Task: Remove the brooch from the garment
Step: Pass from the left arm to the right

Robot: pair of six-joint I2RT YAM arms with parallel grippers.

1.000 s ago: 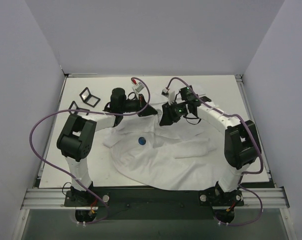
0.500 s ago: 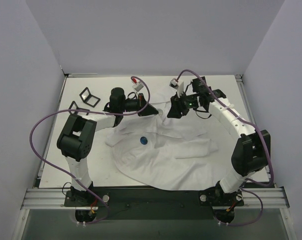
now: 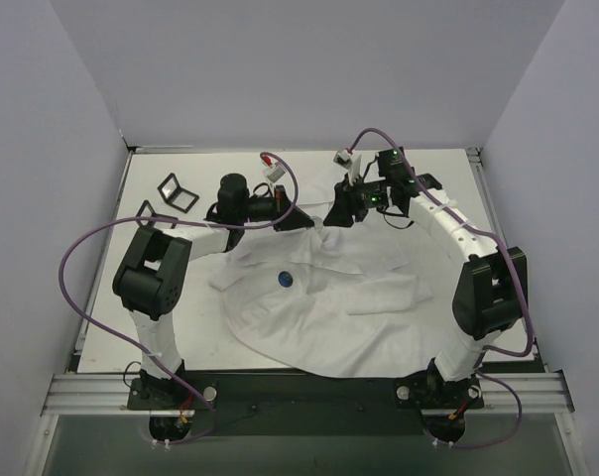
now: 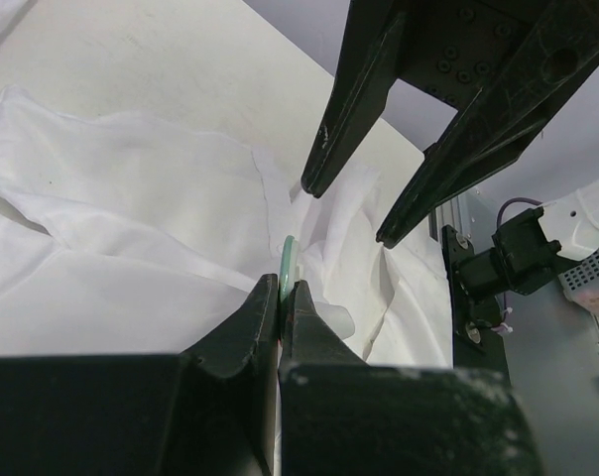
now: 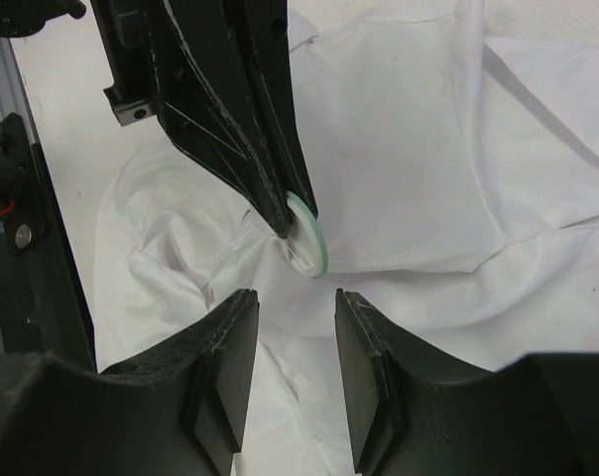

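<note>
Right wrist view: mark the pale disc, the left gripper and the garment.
pale disc (image 5: 309, 238), right wrist view, on its flat face.
left gripper (image 5: 283, 220), right wrist view, at the fingertips pinching the disc.
garment (image 5: 399, 149), right wrist view, on flat fabric beyond the disc.

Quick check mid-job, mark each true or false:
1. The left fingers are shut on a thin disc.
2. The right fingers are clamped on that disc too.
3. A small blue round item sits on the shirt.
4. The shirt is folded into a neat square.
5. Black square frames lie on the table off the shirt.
1. True: the left fingers pinch the thin disc edge-on.
2. False: the right fingers stand apart, just short of the disc.
3. True: the blue round item sits on the shirt, nearer the left arm.
4. False: the shirt lies spread out and rumpled.
5. True: the black square frames lie at the far left of the table.
</note>
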